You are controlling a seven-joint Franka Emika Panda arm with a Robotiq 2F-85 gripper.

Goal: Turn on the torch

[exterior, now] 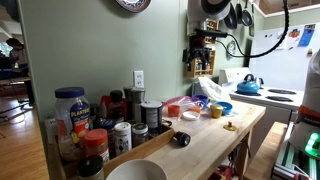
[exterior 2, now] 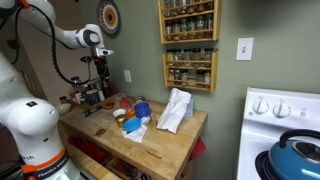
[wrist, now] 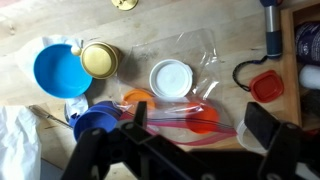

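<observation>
The torch (exterior: 181, 139) is a black cylinder with a silvery-grey section. It lies on its side on the wooden counter (exterior: 205, 150), in front of the jars. My gripper (exterior: 203, 56) hangs high over the far end of the counter, well away from the torch, and also shows in an exterior view (exterior 2: 97, 82). In the wrist view the gripper (wrist: 200, 125) is open, its two dark fingers (wrist: 262, 124) wide apart with nothing between them. Below it lie a clear plastic bag (wrist: 190, 105) with orange and red lids. The torch is at the top right of the wrist view.
Spice jars (exterior: 90, 120) and a white bowl (exterior: 135, 172) crowd the near counter end. A small yellow item (exterior: 229, 126) lies by the edge. A blue bowl (wrist: 58, 68), gold tin (wrist: 100, 60), white lid (wrist: 170, 77) and red lid (wrist: 265, 88) lie under the gripper. A stove with blue kettle (exterior 2: 295, 155) stands beside the counter.
</observation>
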